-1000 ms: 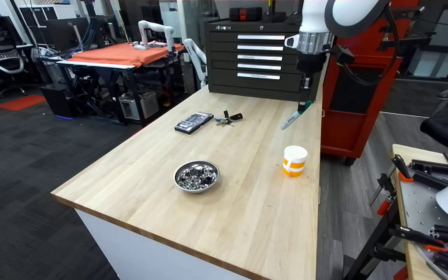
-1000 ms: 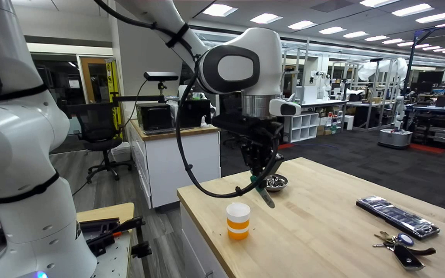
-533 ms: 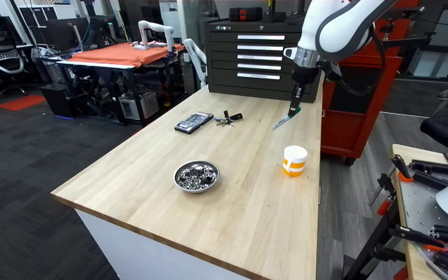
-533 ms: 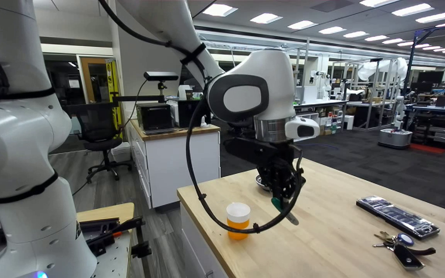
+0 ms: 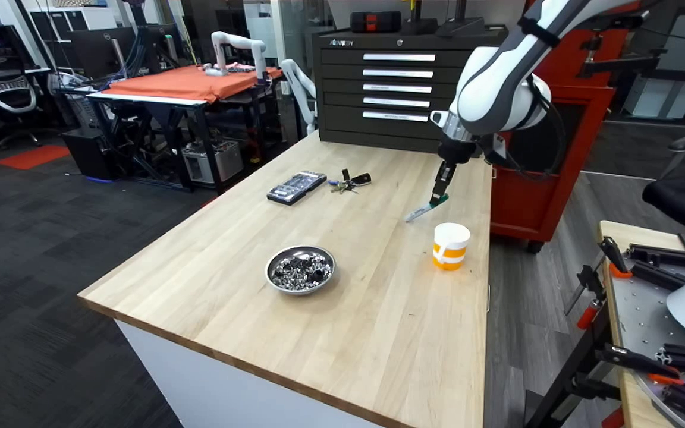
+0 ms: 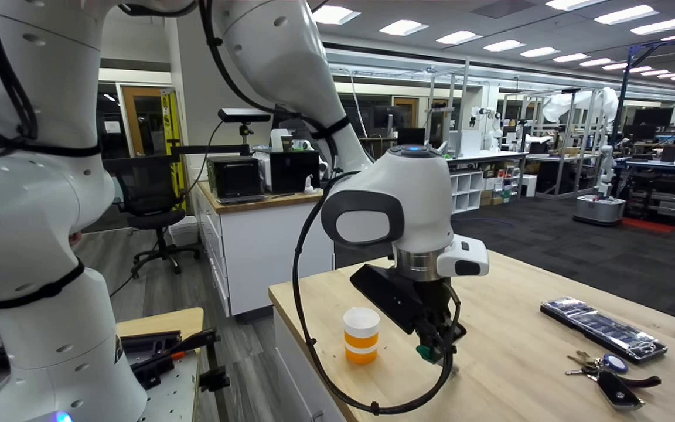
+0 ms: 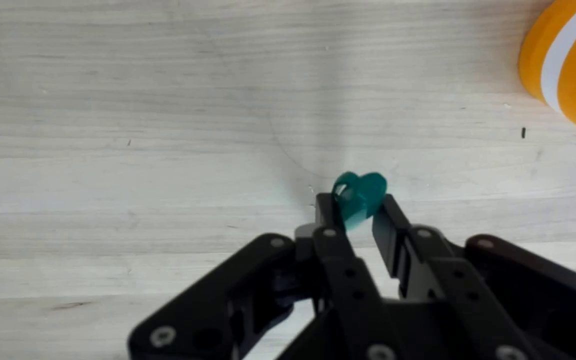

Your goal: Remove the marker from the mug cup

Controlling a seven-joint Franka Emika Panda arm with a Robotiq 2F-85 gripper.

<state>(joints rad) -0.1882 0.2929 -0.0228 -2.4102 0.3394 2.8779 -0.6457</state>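
Observation:
My gripper (image 5: 437, 198) is shut on the marker (image 5: 421, 212) near its green end. In the wrist view the green end (image 7: 363, 195) sits between the fingertips of the gripper (image 7: 355, 207). The marker is tilted, with its pale body slanting down to a tip close to the tabletop; I cannot tell if it touches. In an exterior view only the green end (image 6: 427, 353) and a bit of the tip show behind a cable. The orange-and-white mug cup (image 5: 451, 246) stands upright beside the gripper, apart from the marker. It also shows in the wrist view (image 7: 575, 65) and an exterior view (image 6: 361, 337).
A metal bowl (image 5: 330, 270) with shiny small pieces stands on the wooden table (image 5: 366, 333). Keys (image 5: 347, 181) and a flat black case (image 5: 297, 187) lie farther back. A dark drawer chest (image 5: 402, 89) stands at the table's end.
My gripper has moved down toward the tabletop with the marker held in it, and the arm has tilted. The mug cup and the other table objects have not moved.

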